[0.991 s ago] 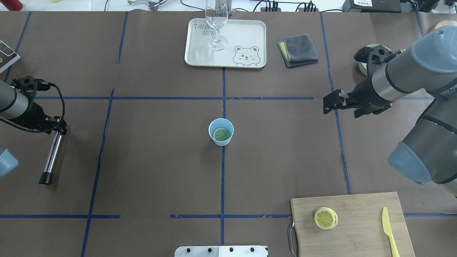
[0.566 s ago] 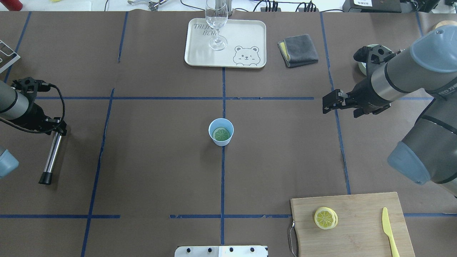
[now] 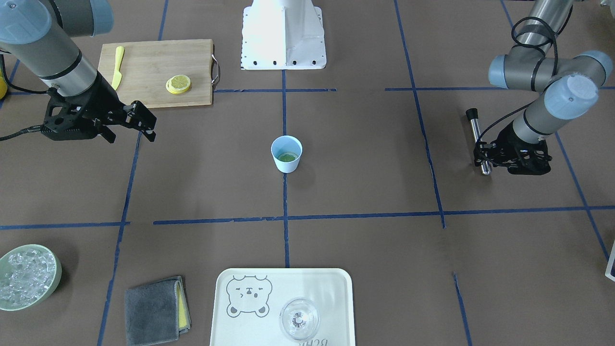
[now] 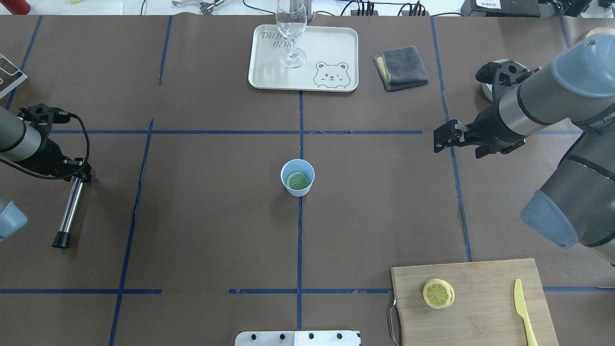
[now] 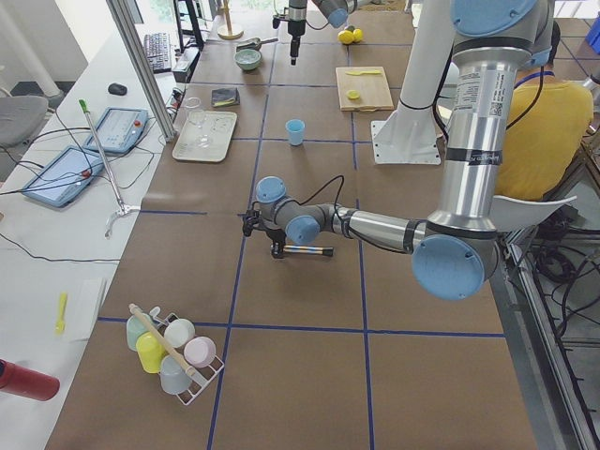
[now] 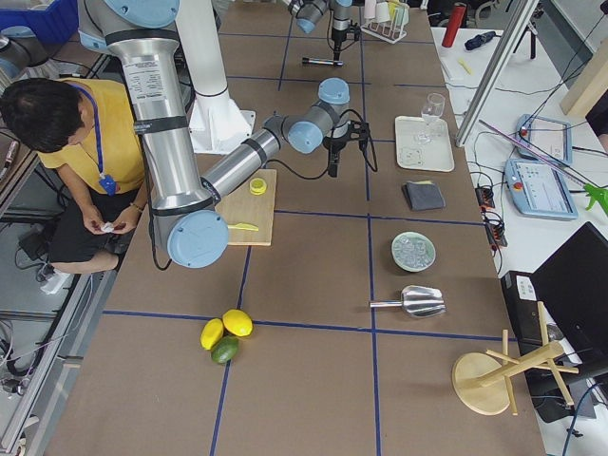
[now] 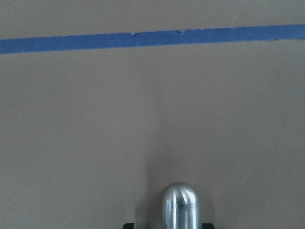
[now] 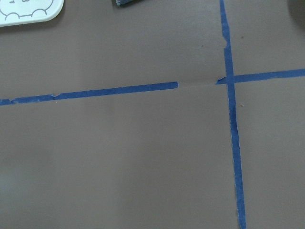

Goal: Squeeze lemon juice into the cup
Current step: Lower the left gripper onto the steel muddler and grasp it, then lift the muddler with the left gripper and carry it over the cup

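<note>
The pale blue cup stands at the table's middle, and it also shows in the front view. One lemon slice lies flat inside it and looks greenish. Another yellow lemon slice lies on the wooden cutting board at the near right. My right gripper is open and empty, above the table far to the right of the cup. My left gripper is at the far left, part open around a steel rod with a black end. The rod's round tip shows in the left wrist view.
A yellow knife lies on the board's right side. A white tray with a clear glass is at the far middle, with a grey cloth beside it. A green bowl of ice stands beyond the right arm.
The left arm has shifted only very slightly. The right gripper stayed where it was. Nothing was picked up or let go.
</note>
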Controlling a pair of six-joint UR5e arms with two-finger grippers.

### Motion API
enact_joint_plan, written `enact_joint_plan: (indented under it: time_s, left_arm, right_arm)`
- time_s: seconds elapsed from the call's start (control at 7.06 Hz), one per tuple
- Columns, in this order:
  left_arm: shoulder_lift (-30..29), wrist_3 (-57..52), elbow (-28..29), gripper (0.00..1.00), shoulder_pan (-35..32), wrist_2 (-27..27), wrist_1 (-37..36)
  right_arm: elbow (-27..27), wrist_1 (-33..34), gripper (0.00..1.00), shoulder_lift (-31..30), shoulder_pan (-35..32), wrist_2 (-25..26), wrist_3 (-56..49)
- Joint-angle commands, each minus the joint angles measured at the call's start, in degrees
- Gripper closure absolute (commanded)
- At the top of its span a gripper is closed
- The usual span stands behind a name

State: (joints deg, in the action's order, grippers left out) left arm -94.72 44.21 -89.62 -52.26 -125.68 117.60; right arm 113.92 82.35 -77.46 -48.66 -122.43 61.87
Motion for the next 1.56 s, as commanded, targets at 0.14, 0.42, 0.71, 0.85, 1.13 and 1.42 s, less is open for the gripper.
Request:
enact_joint_plan:
  time_s: [0.14, 0.42, 0.71, 0.85, 1.13, 1.42]
  left_arm:
    - [-0.2, 0.0, 0.1, 0.70, 0.5, 0.0, 0.0]
    - [-0.2, 0.1, -0.5, 1.00, 0.5, 0.1, -0.4]
    - [0.1, 0.0, -3.3, 1.00, 0.5, 0.1, -0.4]
    - [0.1, 0.1, -6.9, 1.00, 0.4, 0.1, -0.4]
    - [-0.8, 0.4, -14.8, 1.00, 0.5, 0.1, -1.0]
    - [-6.3, 0.3, -19.1, 1.00, 1.1, 0.1, -1.4]
  right_arm:
    - [0.0, 0.0, 0.00, 0.0, 0.0, 0.0, 0.1]
    - [0.0, 0.0, 0.00, 0.0, 0.1, 0.0, 0.1]
    - [0.1, 0.0, 0.00, 0.0, 0.1, 0.0, 0.1]
    - [0.3, -0.1, 0.00, 0.0, 0.1, 0.0, 0.2]
    - [0.4, -0.1, 0.00, 0.1, 0.0, -0.1, 0.1]
    - [0.4, -0.1, 0.00, 0.0, -0.1, -0.5, 0.1]
